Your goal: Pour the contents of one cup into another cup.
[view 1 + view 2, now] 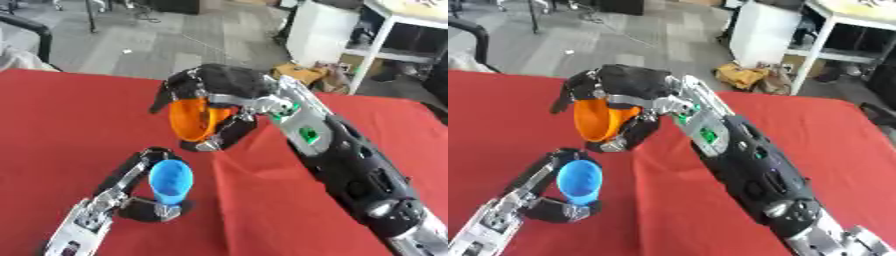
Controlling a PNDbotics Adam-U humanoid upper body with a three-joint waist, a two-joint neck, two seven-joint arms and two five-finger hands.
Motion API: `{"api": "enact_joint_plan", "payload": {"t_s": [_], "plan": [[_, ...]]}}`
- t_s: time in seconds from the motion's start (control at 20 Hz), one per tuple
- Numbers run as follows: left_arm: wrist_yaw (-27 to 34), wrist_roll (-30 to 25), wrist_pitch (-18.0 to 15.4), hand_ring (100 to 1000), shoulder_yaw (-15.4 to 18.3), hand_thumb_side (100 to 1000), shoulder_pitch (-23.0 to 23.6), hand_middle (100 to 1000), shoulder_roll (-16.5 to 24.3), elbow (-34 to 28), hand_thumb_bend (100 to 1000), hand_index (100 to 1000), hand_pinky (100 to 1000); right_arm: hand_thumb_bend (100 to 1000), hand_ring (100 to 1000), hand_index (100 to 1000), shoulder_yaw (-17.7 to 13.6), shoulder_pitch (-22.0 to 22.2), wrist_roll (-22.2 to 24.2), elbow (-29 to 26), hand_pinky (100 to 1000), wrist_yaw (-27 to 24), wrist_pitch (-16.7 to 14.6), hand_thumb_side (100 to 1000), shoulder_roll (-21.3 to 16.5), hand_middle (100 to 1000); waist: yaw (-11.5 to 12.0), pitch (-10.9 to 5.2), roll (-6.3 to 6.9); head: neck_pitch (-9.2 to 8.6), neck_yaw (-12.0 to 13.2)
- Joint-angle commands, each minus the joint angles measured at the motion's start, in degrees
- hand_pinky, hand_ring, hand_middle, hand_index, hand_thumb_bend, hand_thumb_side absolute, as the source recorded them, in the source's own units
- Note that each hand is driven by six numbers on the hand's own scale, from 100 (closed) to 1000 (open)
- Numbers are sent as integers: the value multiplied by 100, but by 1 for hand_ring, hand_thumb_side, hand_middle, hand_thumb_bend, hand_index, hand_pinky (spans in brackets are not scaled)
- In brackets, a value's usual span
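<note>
The right robot hand [219,92] is clamped around the orange cup [194,119], held tilted above the red desk [61,120]. Directly below, the left robot hand [144,200] is closed around the blue cup [171,181], which is held up off the desk.

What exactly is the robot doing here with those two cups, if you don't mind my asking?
It is working on a pour between two cups over a red table. The right hand is curled round an orange cup and holds it raised and tipped, mouth facing down and left. The left hand grips a blue cup lower and nearer the camera, roughly upright. The orange cup sits above and just behind the blue one, not touching it. I cannot see any contents passing between them.
</note>
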Motion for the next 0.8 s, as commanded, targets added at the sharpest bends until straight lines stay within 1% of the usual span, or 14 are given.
{"api": "enact_joint_plan", "payload": {"t_s": [0.05,0.1,0.45,0.8], "plan": [[76,40,-46,489,65,100,-112,500,-39,-91,519,672,374,366,473,831,-7,-114,-134,127,491,369,-136,100,-4,698,-17,-121,34,-65,-14],[78,56,-47,489,83,100,-104,500,-42,-103,517,672,374,302,473,831,0,-106,-193,186,490,473,-156,100,13,699,-17,-120,32,-67,-14],[148,192,11,490,225,100,-55,500,-81,-159,513,671,374,304,476,831,-8,-110,-713,477,489,1202,-281,100,82,700,-20,-115,32,-61,-18],[145,173,42,491,251,100,-54,502,-90,-157,512,672,375,305,481,831,24,-127,-1231,488,481,1927,-413,100,103,704,-33,-113,36,-54,-13]]}}
